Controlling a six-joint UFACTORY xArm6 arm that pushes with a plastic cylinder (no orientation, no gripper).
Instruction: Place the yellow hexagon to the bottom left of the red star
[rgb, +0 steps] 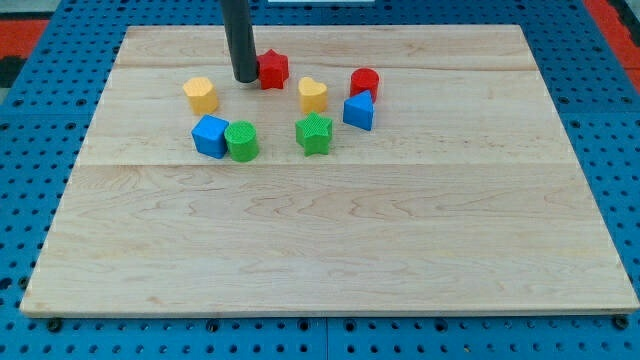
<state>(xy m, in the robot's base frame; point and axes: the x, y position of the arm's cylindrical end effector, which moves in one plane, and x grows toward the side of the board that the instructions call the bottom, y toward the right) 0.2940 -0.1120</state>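
The yellow hexagon (201, 94) lies on the wooden board (330, 240) at the upper left of the block group. The red star (272, 69) lies up and to the right of it. My tip (245, 79) stands between them, just left of the red star and close to touching it, and to the upper right of the yellow hexagon.
A blue cube (210, 136) and a green cylinder (241, 141) sit side by side below the hexagon. A yellow heart (313, 95), a green star (314, 134), a red cylinder (364, 82) and a blue triangular block (359, 111) lie to the right.
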